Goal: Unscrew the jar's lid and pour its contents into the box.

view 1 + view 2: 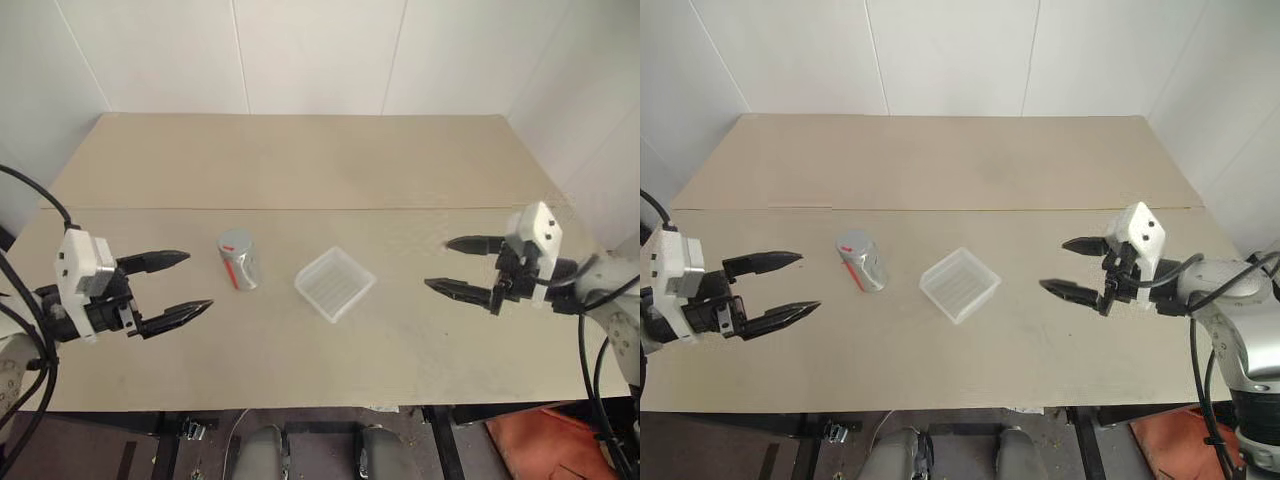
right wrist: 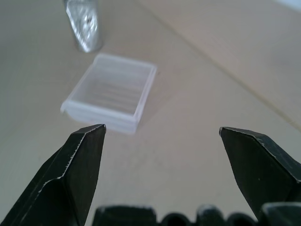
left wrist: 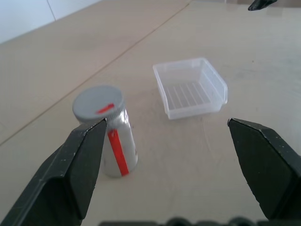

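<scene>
I have both arms low over the near side of the table. My left gripper is spread wide and empty, short of the jar; my right gripper is equally wide and empty. The jar stands upright with its lid on, just left of the box, not touching it.

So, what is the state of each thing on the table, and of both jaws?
jar: upright, closed, not held
lid: screwed on the jar
box: empty, beside the jar
left gripper: jaws open, empty
right gripper: jaws open, empty
</scene>
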`<state>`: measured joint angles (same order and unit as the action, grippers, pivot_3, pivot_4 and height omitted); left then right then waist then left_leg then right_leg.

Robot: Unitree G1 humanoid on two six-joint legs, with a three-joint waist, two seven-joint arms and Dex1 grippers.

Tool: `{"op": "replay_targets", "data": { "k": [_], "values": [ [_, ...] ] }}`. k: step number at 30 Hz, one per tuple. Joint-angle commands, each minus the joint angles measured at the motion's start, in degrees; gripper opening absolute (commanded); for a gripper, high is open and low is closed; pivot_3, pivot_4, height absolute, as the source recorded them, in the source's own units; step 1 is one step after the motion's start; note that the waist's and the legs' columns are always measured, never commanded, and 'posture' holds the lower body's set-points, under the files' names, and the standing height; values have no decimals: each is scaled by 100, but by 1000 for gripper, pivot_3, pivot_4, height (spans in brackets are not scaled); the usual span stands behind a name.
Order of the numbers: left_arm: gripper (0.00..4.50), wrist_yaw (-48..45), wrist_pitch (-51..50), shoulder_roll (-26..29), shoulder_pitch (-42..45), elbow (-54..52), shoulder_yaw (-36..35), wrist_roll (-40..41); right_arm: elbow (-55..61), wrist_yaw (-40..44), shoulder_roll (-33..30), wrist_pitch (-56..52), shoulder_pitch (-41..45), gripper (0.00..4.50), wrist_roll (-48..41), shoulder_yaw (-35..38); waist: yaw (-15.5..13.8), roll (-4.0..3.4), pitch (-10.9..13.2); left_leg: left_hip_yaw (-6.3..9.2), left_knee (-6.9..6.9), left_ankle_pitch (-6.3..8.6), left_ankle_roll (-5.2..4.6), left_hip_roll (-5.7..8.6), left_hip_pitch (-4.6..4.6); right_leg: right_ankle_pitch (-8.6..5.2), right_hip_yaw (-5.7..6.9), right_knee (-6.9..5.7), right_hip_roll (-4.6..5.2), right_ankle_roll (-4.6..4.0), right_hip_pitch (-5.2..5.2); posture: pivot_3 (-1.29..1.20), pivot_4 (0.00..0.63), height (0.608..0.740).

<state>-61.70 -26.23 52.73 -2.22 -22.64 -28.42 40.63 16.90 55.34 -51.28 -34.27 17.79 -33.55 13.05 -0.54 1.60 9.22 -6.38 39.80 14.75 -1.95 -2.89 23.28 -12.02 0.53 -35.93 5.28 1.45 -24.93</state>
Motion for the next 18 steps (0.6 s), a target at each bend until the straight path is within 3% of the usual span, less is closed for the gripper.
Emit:
{"op": "replay_targets", "data": {
  "k": [1, 5, 10, 18],
  "values": [
    [4476, 36, 69, -57, 32, -144, -48, 74, 250, -50, -50, -79, 36, 4500, -201, 236, 4, 0, 0, 1, 0, 0, 1, -1, -2, 0, 0, 0, -1, 0, 1, 0, 150, 740],
    [4476, 202, 186, -291, -44, -221, 92, -78, 302, 448, -312, -9, -147, 4500, -299, 181, 2, 0, 0, 0, -2, 0, 0, 1, 0, -1, -1, -1, 0, 0, 0, 0, 150, 740],
    [4476, 430, 420, -461, -296, -247, -46, -358, 4, 891, -339, 84, 527, 4500, -260, -201, 52, 0, 0, 1, 0, 0, 0, 0, -2, 0, -3, 0, -1, -1, 0, 0, 150, 740],
    [4476, 1930, 512, -1557, -615, -586, 337, -953, -106, 1216, -82, 343, 1223, 4500, -100, -711, 53, 0, 0, 6, 0, 2, -3, 2, 1, 1, -5, 3, 3, 0, 1, 0, 150, 740]
  ]
}}
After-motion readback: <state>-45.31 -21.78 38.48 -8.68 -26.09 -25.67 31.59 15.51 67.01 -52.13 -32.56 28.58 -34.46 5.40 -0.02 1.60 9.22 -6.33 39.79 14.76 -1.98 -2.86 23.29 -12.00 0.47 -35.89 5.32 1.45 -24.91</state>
